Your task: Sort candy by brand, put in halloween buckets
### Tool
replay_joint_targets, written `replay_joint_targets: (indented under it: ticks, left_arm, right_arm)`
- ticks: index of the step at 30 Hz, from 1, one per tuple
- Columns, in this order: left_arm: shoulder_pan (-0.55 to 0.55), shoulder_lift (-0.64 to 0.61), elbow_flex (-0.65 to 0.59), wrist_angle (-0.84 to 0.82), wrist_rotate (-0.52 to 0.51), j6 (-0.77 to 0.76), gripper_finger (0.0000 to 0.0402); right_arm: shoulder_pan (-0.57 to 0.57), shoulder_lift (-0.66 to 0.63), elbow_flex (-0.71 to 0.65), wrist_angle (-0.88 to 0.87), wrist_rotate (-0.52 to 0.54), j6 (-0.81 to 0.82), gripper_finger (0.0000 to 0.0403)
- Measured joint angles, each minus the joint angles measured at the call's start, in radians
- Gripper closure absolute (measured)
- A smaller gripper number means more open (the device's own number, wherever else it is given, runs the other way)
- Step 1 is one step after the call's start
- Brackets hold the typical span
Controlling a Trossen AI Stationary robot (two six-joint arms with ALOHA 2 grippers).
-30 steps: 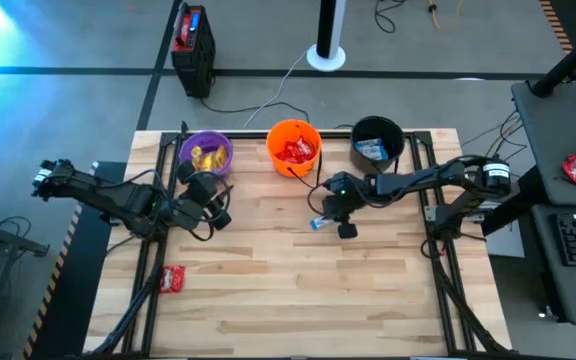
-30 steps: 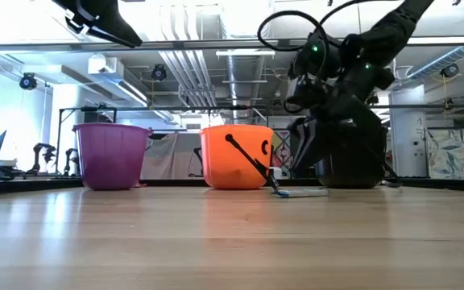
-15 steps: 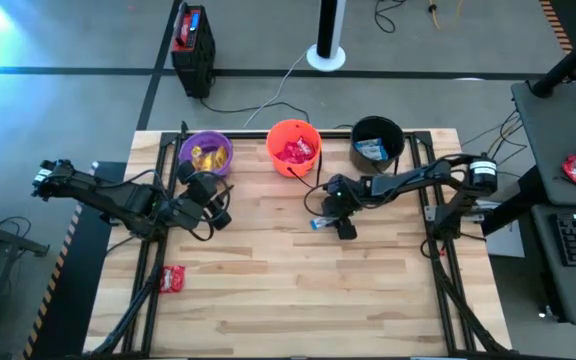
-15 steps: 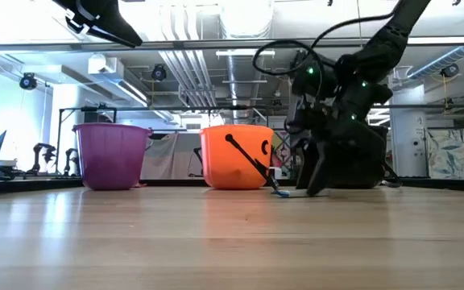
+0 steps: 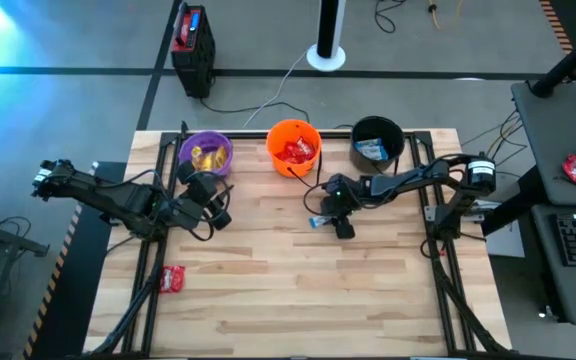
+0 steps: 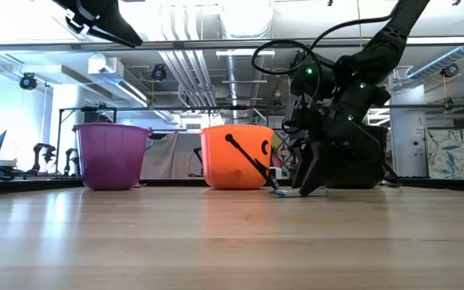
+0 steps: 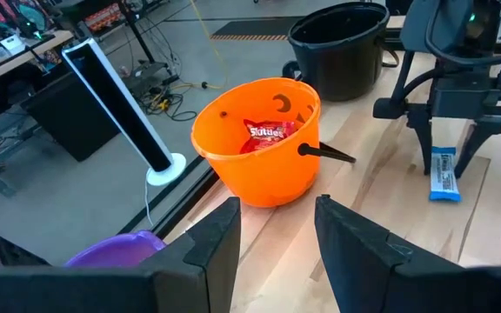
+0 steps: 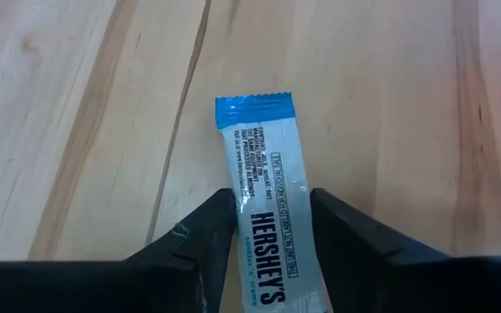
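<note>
Right now, right hand (image 5: 329,219): down at the table, fingers spread to either side of a blue-and-white Hershey's packet (image 8: 264,222) that lies flat on the wood; not closed on it.
Blue-and-white packet: on the table (image 5: 298,290) in front of the orange bucket (image 5: 293,147) and black bucket (image 5: 377,142), near the middle.
Left hand (image 5: 218,205): raised above the table just in front of the purple bucket (image 5: 205,153), fingers apart and holding nothing.
Purple bucket: yellow packets inside.
Orange bucket: red packets inside, thin black handle hanging down its front.
Black bucket: blue-and-white packets visible inside.
Red packet (image 5: 173,279): lying alone on the table's left side, well apart from both hands.
</note>
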Motion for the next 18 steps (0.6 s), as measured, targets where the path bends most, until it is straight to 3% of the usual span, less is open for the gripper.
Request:
replay_joint_targets:
  ticks: [10,18]
  left_arm:
    - [0.000,0.000,0.000,0.000,0.000,0.000,0.0267]
    - [0.000,0.000,-0.001,0.000,0.000,0.000,0.0267]
  right_arm:
    - [0.000,-0.003,0.001,0.004,-0.001,0.008,0.0307]
    - [0.000,-0.004,0.002,0.003,-0.001,-0.001,0.0373]
